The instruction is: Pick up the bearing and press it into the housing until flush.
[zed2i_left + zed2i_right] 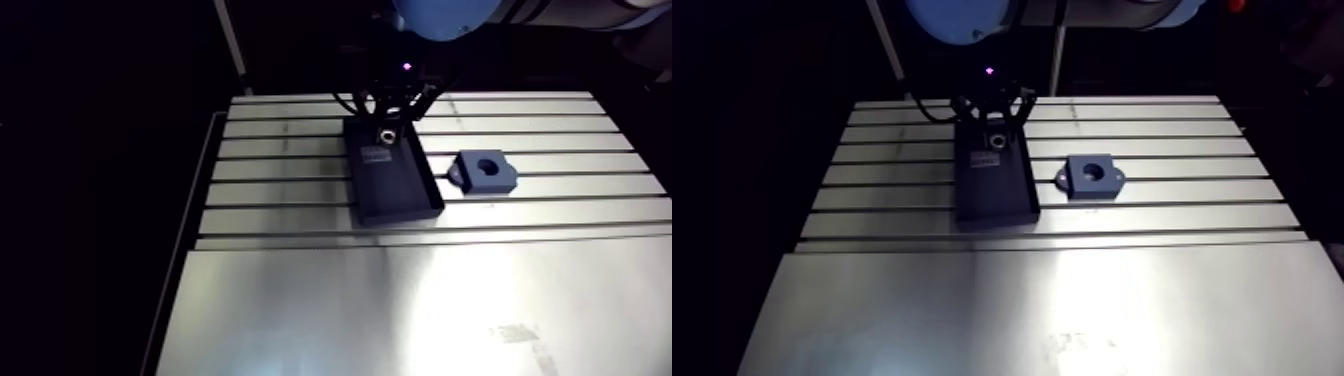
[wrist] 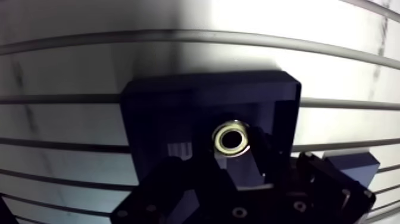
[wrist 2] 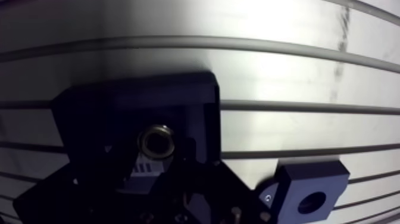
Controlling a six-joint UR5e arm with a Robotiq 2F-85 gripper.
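Note:
The bearing (image 2: pixel 231 138), a small metal ring, lies at the far end of a dark rectangular tray (image 1: pixel 395 185) on the slotted table. My gripper (image 1: pixel 386 112) hangs directly over that end of the tray, and its dark tips sit close around the bearing. The wrist view is too dark there to show whether they touch it. The housing (image 1: pixel 485 172), a dark blue block with a round bore and a small side ear, stands on the table just right of the tray, apart from the gripper. Its bore is empty.
The tray lies lengthwise across several table slots (image 1: pixel 560 140). A smooth metal plate (image 1: pixel 420 310) covers the near half of the table. The table's left edge (image 1: pixel 200 190) drops into darkness.

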